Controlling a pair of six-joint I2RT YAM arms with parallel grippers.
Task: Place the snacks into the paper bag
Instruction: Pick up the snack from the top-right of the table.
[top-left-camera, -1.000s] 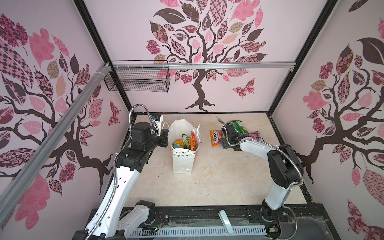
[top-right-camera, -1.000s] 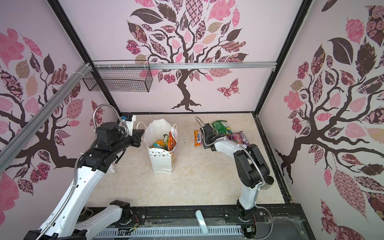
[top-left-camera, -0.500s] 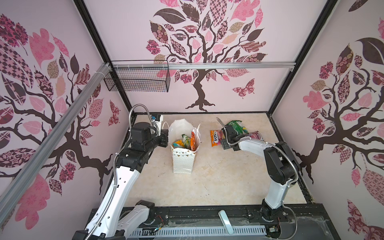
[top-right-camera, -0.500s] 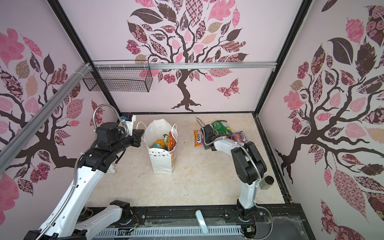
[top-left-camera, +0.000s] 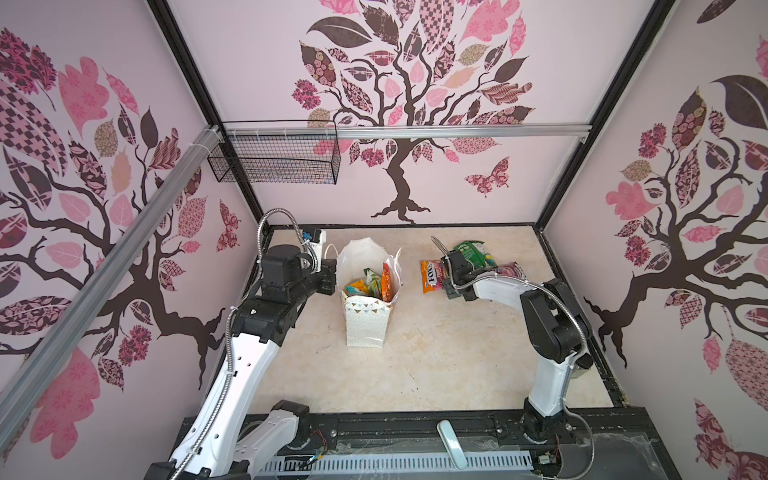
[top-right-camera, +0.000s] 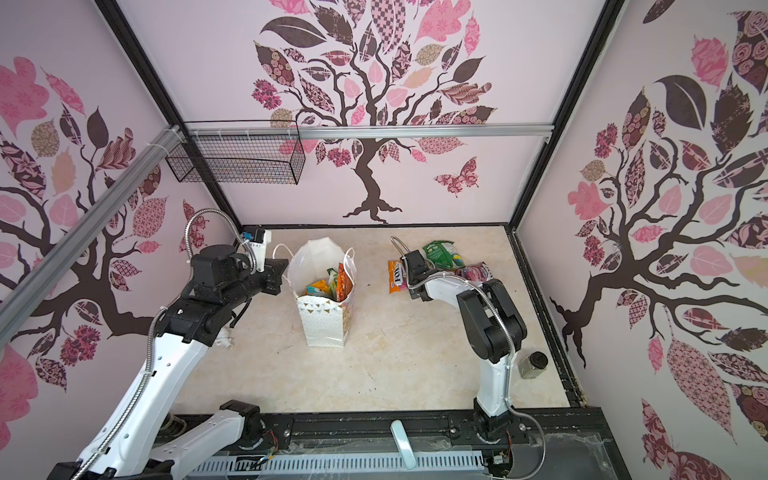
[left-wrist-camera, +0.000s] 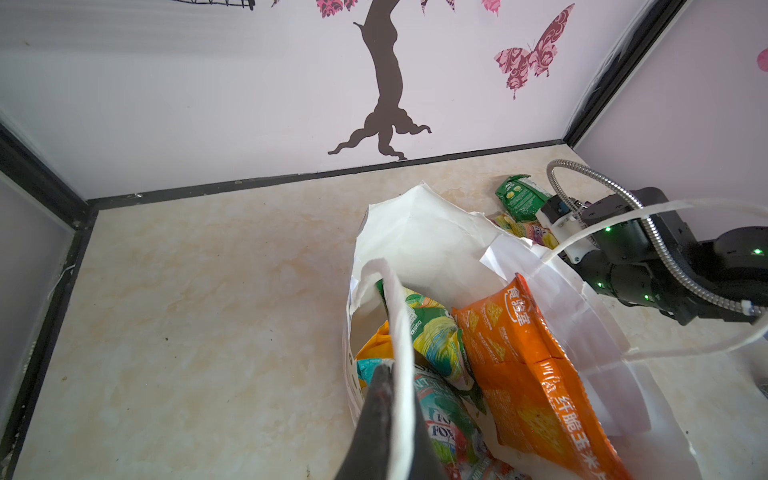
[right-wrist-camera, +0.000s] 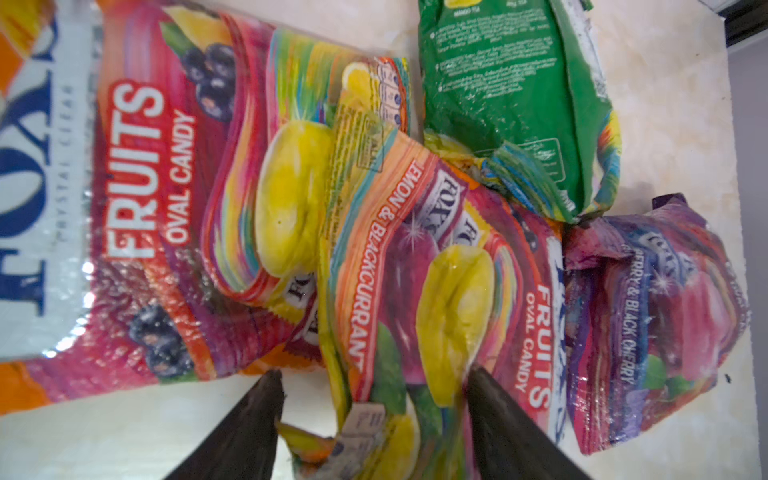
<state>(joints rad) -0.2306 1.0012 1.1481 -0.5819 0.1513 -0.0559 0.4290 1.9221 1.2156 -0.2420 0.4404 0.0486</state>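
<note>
The white paper bag (top-left-camera: 365, 328) stands upright at mid table and holds several snacks (left-wrist-camera: 536, 353) in orange, green and teal. My left gripper (left-wrist-camera: 392, 370) is shut on the bag's left handle, holding the mouth wide. More snacks lie to the right of the bag: a large FOX'S fruits pouch (right-wrist-camera: 137, 208), a lemon and blackcurrant pouch (right-wrist-camera: 415, 270), a green pouch (right-wrist-camera: 507, 83) and a purple pouch (right-wrist-camera: 656, 311). My right gripper (right-wrist-camera: 374, 374) is down on this pile, open, with its fingers either side of the lemon and blackcurrant pouch's end. The top views hide those jaws under the wrist (top-left-camera: 453, 274).
A black wire basket (top-left-camera: 274, 162) hangs on the back wall at the left. A small clear jar with a dark lid (top-right-camera: 532, 365) stands by the right wall behind my right arm's base. The back wall runs close behind the pile of pouches.
The right gripper's jaws have narrowed around the pouch, and the right arm's elbow has shifted a little. The left arm and the bag have not moved.
</note>
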